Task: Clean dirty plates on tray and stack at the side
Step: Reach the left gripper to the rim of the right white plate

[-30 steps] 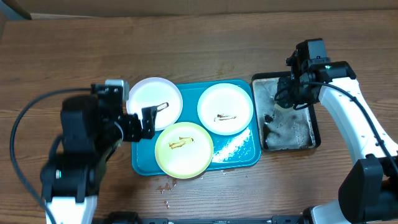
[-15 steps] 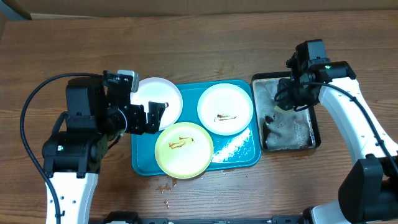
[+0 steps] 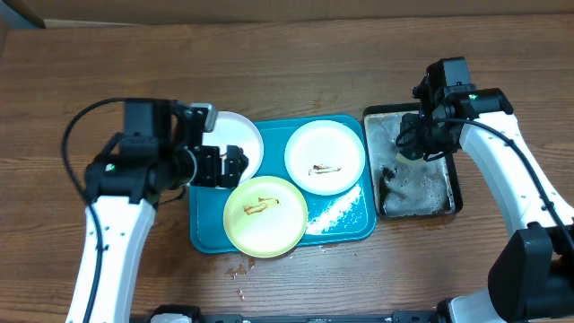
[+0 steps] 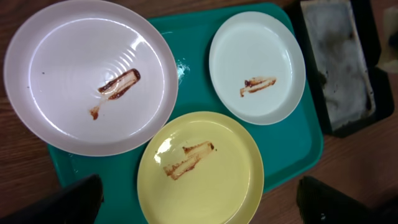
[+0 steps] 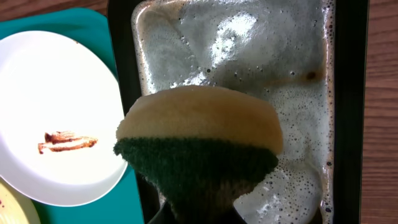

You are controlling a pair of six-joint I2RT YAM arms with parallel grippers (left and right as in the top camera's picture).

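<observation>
Three plates lie on the teal tray (image 3: 345,215). Each carries a brown smear. The left white plate (image 4: 90,74) overhangs the tray's left rim; the other white plate (image 4: 257,67) sits at the right, and the pale yellow plate (image 4: 200,168) at the front. My left gripper (image 3: 226,167) hovers open over the left white plate (image 3: 235,136), touching nothing. My right gripper (image 3: 414,144) is shut on a sponge (image 5: 199,134), yellow with a green scouring side, above the black tray.
The black tray (image 3: 457,184) of foamy water (image 5: 249,50) stands right of the teal tray, almost touching it. Small crumbs (image 3: 238,269) lie on the wooden table in front of the teal tray. A cardboard wall runs along the back edge.
My left arm has swung right and back, bringing its open gripper over the tray's left part. The right arm and its sponge have stayed put.
</observation>
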